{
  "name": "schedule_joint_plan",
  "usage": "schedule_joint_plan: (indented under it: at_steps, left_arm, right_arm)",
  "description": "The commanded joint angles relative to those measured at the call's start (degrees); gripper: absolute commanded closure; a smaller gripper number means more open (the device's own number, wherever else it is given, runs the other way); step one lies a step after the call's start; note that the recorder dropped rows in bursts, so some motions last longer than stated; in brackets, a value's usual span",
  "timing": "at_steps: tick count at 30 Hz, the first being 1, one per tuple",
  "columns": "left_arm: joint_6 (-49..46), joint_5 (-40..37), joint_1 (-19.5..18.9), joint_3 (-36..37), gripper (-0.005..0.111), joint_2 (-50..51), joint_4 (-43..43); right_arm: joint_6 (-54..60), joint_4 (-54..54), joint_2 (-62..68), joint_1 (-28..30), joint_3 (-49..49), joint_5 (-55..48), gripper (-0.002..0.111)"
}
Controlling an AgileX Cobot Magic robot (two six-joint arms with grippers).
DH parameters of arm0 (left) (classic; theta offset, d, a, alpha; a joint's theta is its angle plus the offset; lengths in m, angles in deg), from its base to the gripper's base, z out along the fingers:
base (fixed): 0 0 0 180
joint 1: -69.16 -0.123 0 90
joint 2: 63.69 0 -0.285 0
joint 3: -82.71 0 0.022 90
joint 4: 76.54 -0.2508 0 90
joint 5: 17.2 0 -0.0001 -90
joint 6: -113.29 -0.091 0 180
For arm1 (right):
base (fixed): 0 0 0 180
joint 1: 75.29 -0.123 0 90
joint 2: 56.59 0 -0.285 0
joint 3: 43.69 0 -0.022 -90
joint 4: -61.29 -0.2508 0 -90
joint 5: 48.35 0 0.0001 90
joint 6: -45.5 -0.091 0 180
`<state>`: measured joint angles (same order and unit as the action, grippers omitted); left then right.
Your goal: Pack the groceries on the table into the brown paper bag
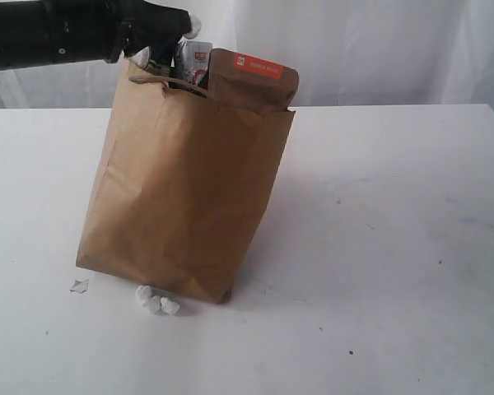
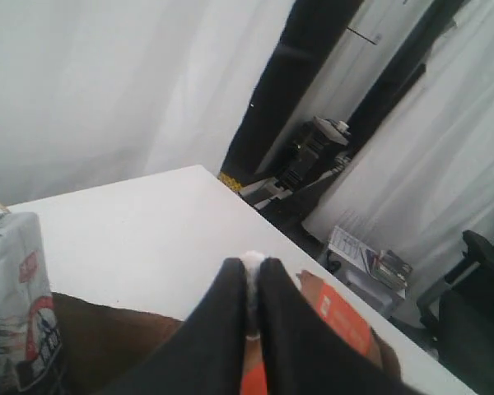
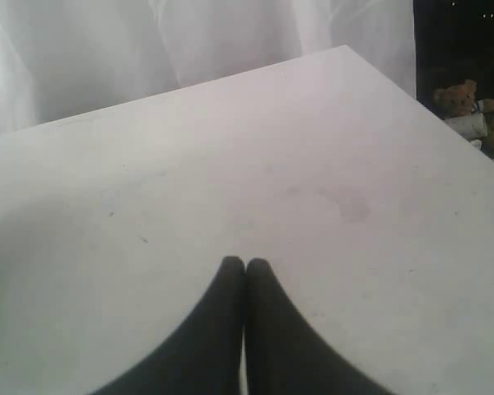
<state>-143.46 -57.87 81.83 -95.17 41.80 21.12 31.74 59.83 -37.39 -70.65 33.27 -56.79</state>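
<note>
Tall creased brown kraft-paper bag (image 1: 181, 197) stands on white surface (image 1: 395, 247), left of centre, leaning. Above rim pokes brown pouch (image 1: 259, 90): orange label (image 1: 257, 66), white square, white writing (too small to read). Beside it, silver packet (image 1: 194, 59) with red mark, print illegible. Over bag mouth, left end effector (image 2: 249, 267), fingers nearly together. Over bare surface, right end effector (image 3: 245, 265), fingers pressed together. At bag's foot, white pebble-like bits (image 1: 156, 300).
</note>
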Motion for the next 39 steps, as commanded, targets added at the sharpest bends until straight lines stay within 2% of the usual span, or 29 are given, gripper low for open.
schedule_joint_plan:
  at_steps: [1, 5, 7, 9, 13, 16, 21, 24, 27, 33, 39]
  left_arm:
    - [2.5, -2.7, 0.1, -0.3, 0.073, -0.1, -5.2]
    - [5.4, -2.6, 0.1, -0.3, 0.050, -0.1, -9.1]
    - [5.4, -2.6, 0.1, -0.3, 0.042, -0.1, -10.2]
    - [5.4, -3.5, 0.1, -0.3, 0.038, -0.1, -12.3]
    - [5.4, -8.4, 0.1, -0.3, 0.039, -0.4, -16.3]
    - [5.0, -8.4, 0.1, -0.3, 0.042, -2.2, -22.2]
    - [5.8, 4.5, 0.1, -0.3, 0.055, -8.6, -34.0]
    - [10.0, 12.8, 0.1, -0.3, 0.076, -13.7, -41.1]
    - [17.2, 17.3, 0.1, -0.3, 0.104, -18.7, -45.5]
    - [26.3, 19.3, 0.1, -0.3, 0.107, -23.4, -46.8]
    - [47.1, 13.2, 0.1, -0.3, 0.107, -25.5, -56.4]
  right_arm:
    - [0.0, -0.2, 0.1, -0.2, 0.3, 0.3, 0.108]
    - [0.0, -0.2, 0.1, -0.2, 0.3, 0.3, 0.108]
    - [0.0, -0.2, 0.1, -0.2, 0.3, 0.3, 0.108]
    - [0.0, -0.2, 0.1, -0.2, 0.3, 0.3, 0.108]
    - [0.0, -0.2, 0.1, -0.2, 0.3, 0.3, 0.108]
    - [0.0, -0.2, 0.1, -0.2, 0.3, 0.3, 0.108]
    - [0.0, -0.2, 0.1, -0.2, 0.3, 0.3, 0.108]
    - [0.0, -0.2, 0.1, -0.2, 0.3, 0.3, 0.108]
    - [0.0, -0.2, 0.1, -0.2, 0.3, 0.3, 0.108]
    - [0.0, -0.2, 0.1, -0.2, 0.3, 0.3, 0.108]
    - [0.0, -0.2, 0.1, -0.2, 0.3, 0.3, 0.108]
